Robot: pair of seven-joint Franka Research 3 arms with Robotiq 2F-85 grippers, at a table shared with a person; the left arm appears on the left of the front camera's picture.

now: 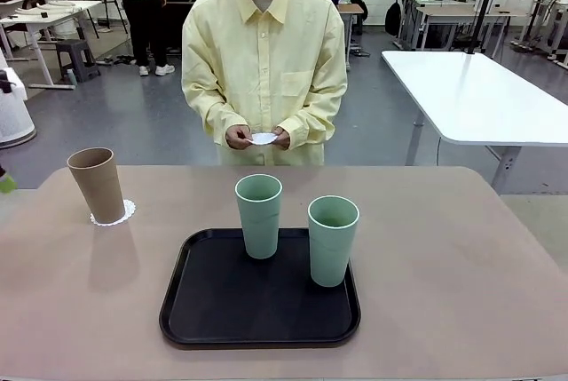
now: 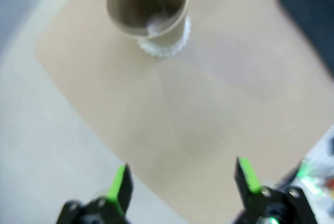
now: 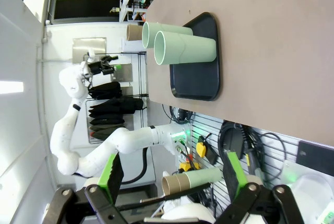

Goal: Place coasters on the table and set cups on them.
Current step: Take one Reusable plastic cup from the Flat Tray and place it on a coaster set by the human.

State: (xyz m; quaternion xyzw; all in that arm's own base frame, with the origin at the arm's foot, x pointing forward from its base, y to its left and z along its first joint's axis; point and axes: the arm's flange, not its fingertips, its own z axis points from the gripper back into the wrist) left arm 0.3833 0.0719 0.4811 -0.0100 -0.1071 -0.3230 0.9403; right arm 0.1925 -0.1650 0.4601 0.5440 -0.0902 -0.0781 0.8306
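A tan-brown cup (image 1: 96,184) stands on a lacy white coaster (image 1: 114,214) at the far left of the beige table (image 1: 461,265). Two sage green cups (image 1: 259,215) (image 1: 333,240) stand upright on the black tray. The person across the table holds another white coaster (image 1: 264,138) in both hands. My left gripper (image 2: 182,182) hangs open and empty above the table, back from the tan cup (image 2: 147,7) and its coaster (image 2: 162,46). My right gripper (image 3: 172,174) is open and empty, off the table's edge, with the green cups (image 3: 185,49) far ahead.
The black tray (image 1: 222,310) lies at the table's middle front. A white table (image 1: 479,97) stands behind on the right. Bare tabletop lies right of the tray and between the tray and the tan cup.
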